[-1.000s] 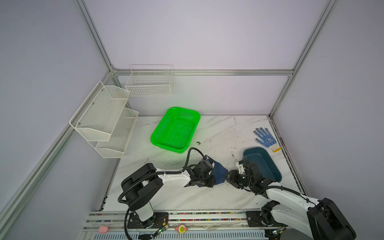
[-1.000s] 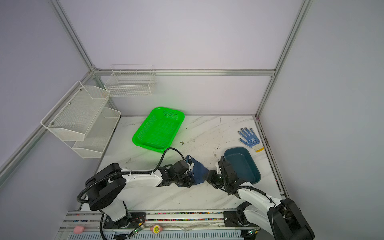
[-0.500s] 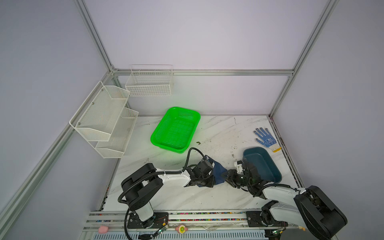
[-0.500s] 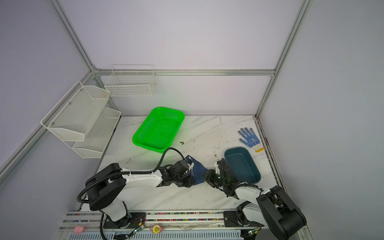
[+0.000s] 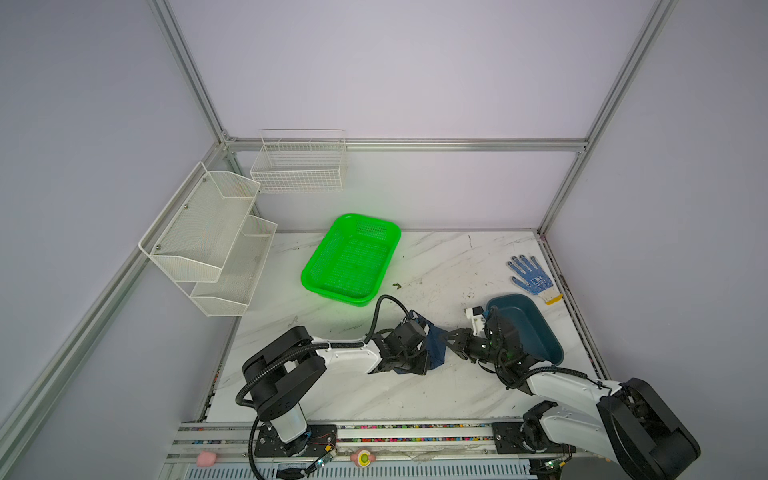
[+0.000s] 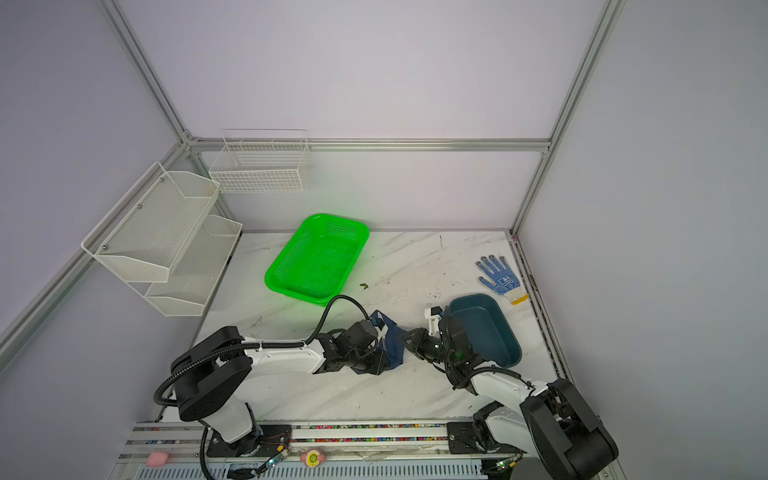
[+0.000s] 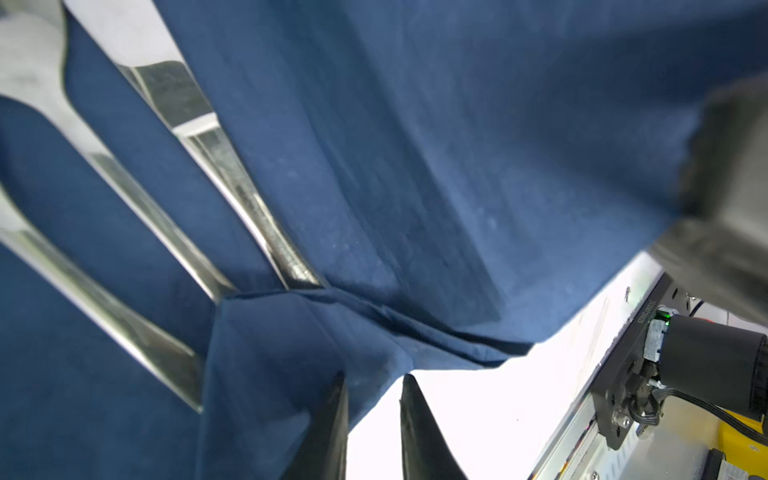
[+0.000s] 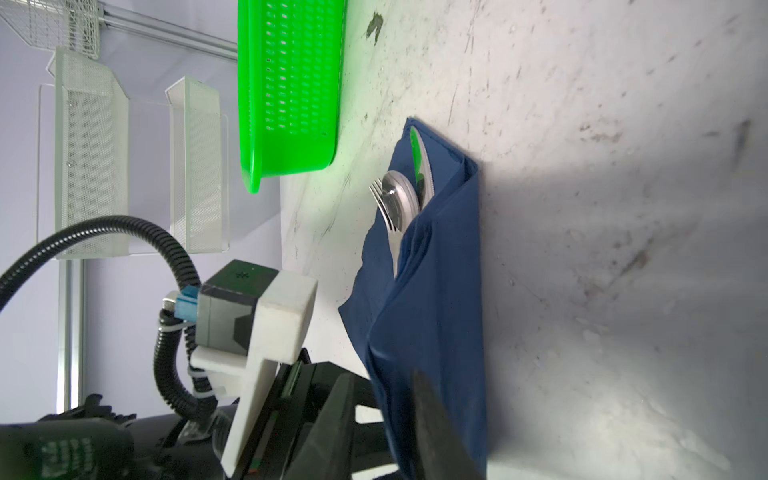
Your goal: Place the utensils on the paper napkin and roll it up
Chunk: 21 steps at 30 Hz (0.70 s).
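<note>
Left hand sat at one edge of the napkin, right hand was closing on the fold opposite; utensils lay wrapped between them. Soft paper, slippery steel, I reckoned: hold folded edges, gently.

Green basket, teal tray (glove just beyond), white racks.

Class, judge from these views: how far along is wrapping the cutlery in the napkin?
Done: the utensils lie on the paper napkin. In hand: one flap is folded over them, the right gripper closing on it; the left gripper sits at its edge. Left: rolling it fully; the heads poke out.
</note>
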{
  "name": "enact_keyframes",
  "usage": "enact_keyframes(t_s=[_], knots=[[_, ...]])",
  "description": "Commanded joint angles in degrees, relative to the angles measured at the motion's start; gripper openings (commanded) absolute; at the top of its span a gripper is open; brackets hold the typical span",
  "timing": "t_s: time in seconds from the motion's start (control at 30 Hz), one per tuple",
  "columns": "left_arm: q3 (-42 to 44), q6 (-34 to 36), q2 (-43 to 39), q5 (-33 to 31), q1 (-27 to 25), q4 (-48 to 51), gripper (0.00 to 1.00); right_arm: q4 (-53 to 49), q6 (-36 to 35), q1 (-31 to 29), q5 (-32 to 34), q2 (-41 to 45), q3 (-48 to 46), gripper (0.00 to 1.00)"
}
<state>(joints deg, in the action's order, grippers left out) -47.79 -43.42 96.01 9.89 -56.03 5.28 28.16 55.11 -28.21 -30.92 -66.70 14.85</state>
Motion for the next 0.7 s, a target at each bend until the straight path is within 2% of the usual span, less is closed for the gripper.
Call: enact_keyframes(t_s=[0.0,0.23,0.67], knots=[[-4.66,-0.27,-0.72,-1.69,-0.20,-0.27,0.22,-2.46,-3.01,0.13,-0.86,0.76,1.65,0.21],[-4.37,-2.10,-2.13,-4.24,-0.13,1.71,0.20,-5.31,-6.61,-0.82,-2.39,-1.77,3.81,0.14],[-2.32,-5.03,-5.87,-7.43,0.66,3.23,0.19,-7.58,-10.31,-7.75,-1.61,-8.82,8.77,0.18]])
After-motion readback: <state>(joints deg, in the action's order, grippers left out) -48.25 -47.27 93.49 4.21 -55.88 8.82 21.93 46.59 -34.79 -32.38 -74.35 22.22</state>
